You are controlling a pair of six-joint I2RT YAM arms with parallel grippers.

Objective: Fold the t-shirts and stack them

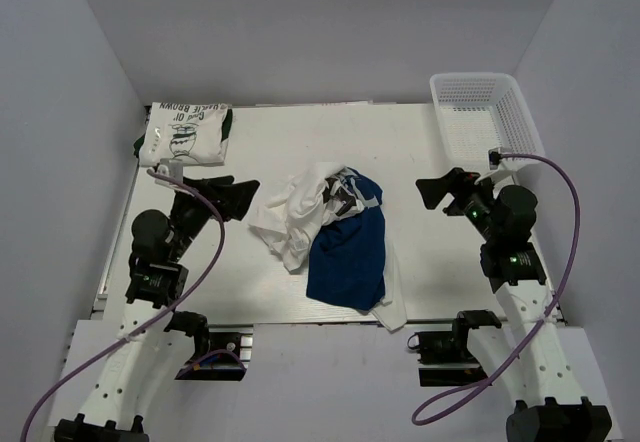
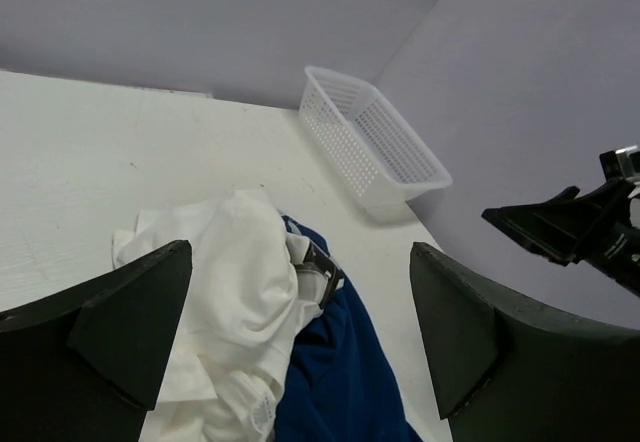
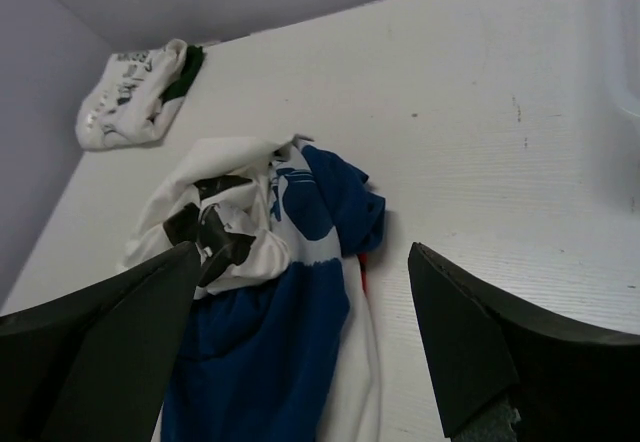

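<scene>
With the green-print shirt folded (far corner), both arms' jaws gape empty; next, probably pull the blue shirt free.

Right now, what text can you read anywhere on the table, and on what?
"...LIE BROWN" (upside down, start unclear): on the folded white shirt.
Green line under it: "GOOD OL'".
White marks on the blue shirt: crumpled, unreadable.
Basket: no text seen.

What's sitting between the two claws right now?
In the top external view, a white t-shirt crumpled over a blue t-shirt lies between the left claw and right claw. Bare table flanks them on both sides.
</scene>
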